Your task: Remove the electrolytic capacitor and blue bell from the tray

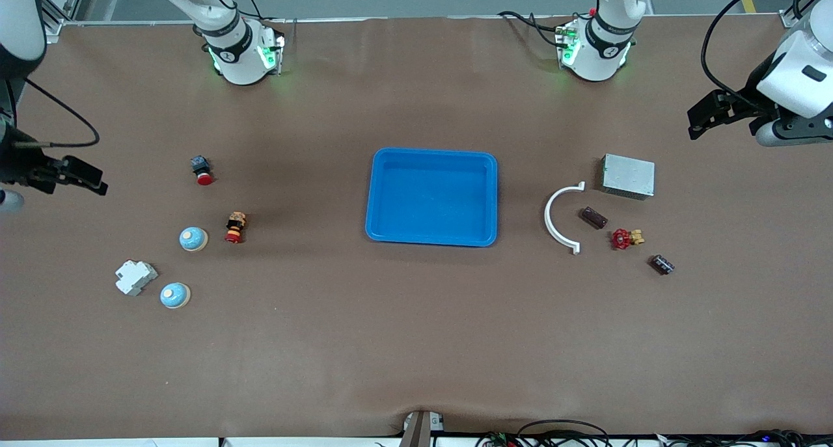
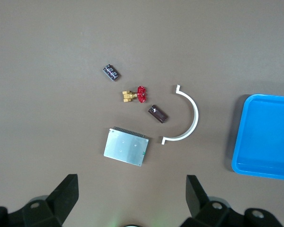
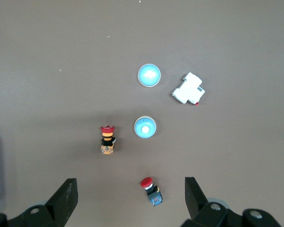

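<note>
Brown table (image 1: pixel 416 343); blue tray (image 1: pixel 432 153) centre; no legible writing on capacitors, bells.

2 red push-buttons (image 1: pixel 204 170) (image 1: pixel 235 228); white breaker (image 1: pixel 135 277); white arc (image 1: pixel 558 217); metal box (image 1: pixel 627 176); red valve (image 1: pixel 625 239).

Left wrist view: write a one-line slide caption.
Open left claw above metal box, two capacitors, red valve, white clip.
</note>
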Robot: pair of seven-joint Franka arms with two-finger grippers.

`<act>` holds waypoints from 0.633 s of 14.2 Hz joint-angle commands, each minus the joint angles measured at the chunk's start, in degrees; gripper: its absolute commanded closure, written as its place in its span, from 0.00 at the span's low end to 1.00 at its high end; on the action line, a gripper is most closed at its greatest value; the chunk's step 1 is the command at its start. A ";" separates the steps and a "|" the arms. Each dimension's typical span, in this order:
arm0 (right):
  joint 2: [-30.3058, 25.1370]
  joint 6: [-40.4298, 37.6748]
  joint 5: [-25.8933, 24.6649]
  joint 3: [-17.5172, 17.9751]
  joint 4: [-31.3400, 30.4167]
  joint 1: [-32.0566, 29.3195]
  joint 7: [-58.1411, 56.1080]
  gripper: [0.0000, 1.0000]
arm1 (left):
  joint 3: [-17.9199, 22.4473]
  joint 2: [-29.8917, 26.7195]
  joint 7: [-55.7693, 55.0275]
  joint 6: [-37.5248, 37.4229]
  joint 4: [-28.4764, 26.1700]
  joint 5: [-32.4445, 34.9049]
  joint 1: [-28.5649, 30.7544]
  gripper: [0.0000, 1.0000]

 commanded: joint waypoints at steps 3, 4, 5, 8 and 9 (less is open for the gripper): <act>-2.61 -4.48 -0.16 -0.02 2.68 2.21 3.93 0.00 | 0.06 0.16 0.27 -0.74 0.61 -0.10 -0.10 0.00; -2.52 -5.19 -0.16 -0.02 4.36 2.65 4.11 0.00 | 0.06 0.16 0.27 -0.82 0.61 -0.10 -0.10 0.00; -2.43 -5.20 -0.16 -0.02 5.51 2.74 4.03 0.00 | 0.06 0.16 0.27 -0.82 0.61 -0.10 -0.10 0.00; -2.17 -5.73 -0.16 -0.11 8.06 2.83 3.85 0.00 | 0.06 0.16 0.18 -0.82 0.69 -0.10 -0.18 0.00; -1.82 -5.73 -0.16 -0.11 8.76 2.83 3.85 0.00 | 0.06 0.16 0.18 -0.82 0.70 -0.10 -0.18 0.00</act>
